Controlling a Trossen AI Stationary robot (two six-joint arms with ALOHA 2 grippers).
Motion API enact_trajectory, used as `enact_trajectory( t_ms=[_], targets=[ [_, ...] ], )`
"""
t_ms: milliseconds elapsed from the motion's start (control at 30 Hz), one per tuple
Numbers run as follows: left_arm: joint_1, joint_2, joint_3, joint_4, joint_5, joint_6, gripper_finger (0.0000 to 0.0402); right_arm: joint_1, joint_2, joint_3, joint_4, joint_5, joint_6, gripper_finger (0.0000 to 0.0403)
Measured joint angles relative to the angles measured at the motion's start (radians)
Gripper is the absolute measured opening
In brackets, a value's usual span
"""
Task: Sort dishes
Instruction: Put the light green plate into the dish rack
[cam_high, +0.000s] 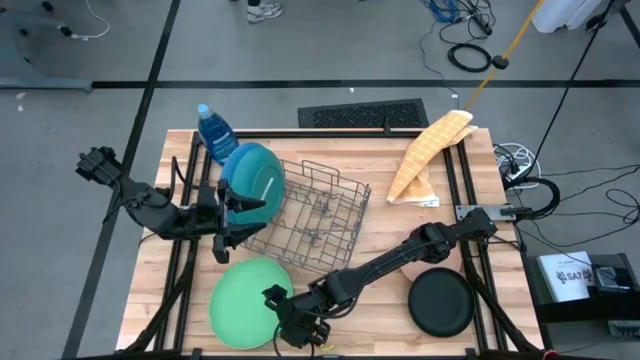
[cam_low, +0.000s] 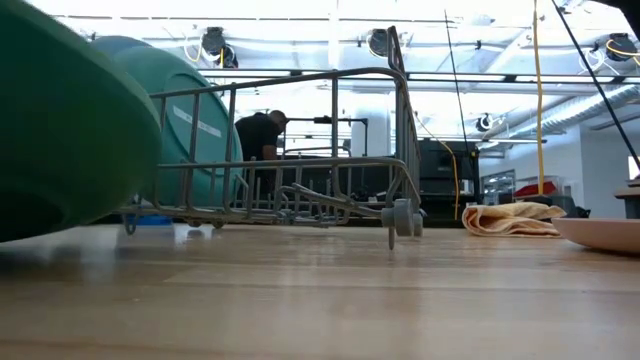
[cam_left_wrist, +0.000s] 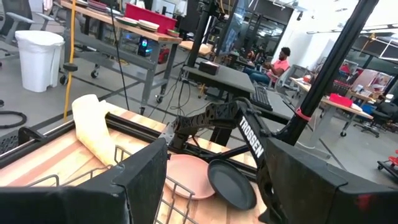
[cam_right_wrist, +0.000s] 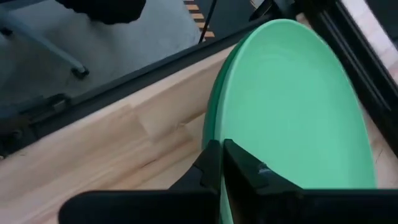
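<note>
A light green plate (cam_high: 245, 298) lies at the table's near left, and my right gripper (cam_high: 290, 322) is shut on its near right rim. A dark green plate (cam_high: 258, 180) stands on edge in the left end of the grey wire rack (cam_high: 320, 215), with a blue plate's edge (cam_high: 224, 172) behind it. My left gripper (cam_high: 232, 215) is open and empty, just left of the rack, near these plates. A black plate (cam_high: 440, 302) lies flat at the near right. A pink plate (cam_left_wrist: 186, 177) lies beside it, mostly under my right arm in the high view. My right gripper (cam_right_wrist: 222, 163) pinches the light green plate's rim (cam_right_wrist: 211, 134) between its two fingers, which slant down and come from the table's near right side. In the low view the plate (cam_low: 60, 130) looks tilted, one side raised off the wood.
A blue bottle (cam_high: 213, 128) stands at the far left behind the rack. A yellow cloth (cam_high: 430, 150) lies at the far right. Bare wood shows between the rack and the black plate. A person sits in the room beyond the table.
</note>
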Motion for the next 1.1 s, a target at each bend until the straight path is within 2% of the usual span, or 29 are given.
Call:
enact_trajectory(
  t_ms=[267, 433, 533, 700, 900, 1100],
  targets=[
    [0.000, 0.000, 0.000, 0.000, 0.000, -0.004, 0.0267, -0.003, -0.001, 0.000, -0.035, -0.007, 0.047, 0.0000],
    [0.000, 0.000, 0.000, -0.001, 0.000, -0.004, 0.0267, -0.005, -0.011, 0.000, 0.023, 0.049, 0.048, 0.0000],
    [0.000, 0.000, 0.000, -0.003, 0.000, -0.004, 0.0267, -0.009, -0.026, 0.002, 0.034, 0.000, 0.059, 0.0002],
    [0.000, 0.000, 0.000, -0.004, 0.001, -0.003, 0.0267, -0.026, 0.027, -0.003, -0.064, -0.106, 0.141, 0.0001],
    [0.000, 0.008, 0.000, -0.003, 0.001, -0.004, 0.0267, -0.029, 0.018, 0.002, 0.035, -0.104, 0.153, 0.0001],
    [0.000, 0.008, 0.000, 0.000, 0.002, -0.007, 0.0267, -0.027, 0.007, 0.001, 0.024, -0.109, 0.125, 0.0001]
  ],
)
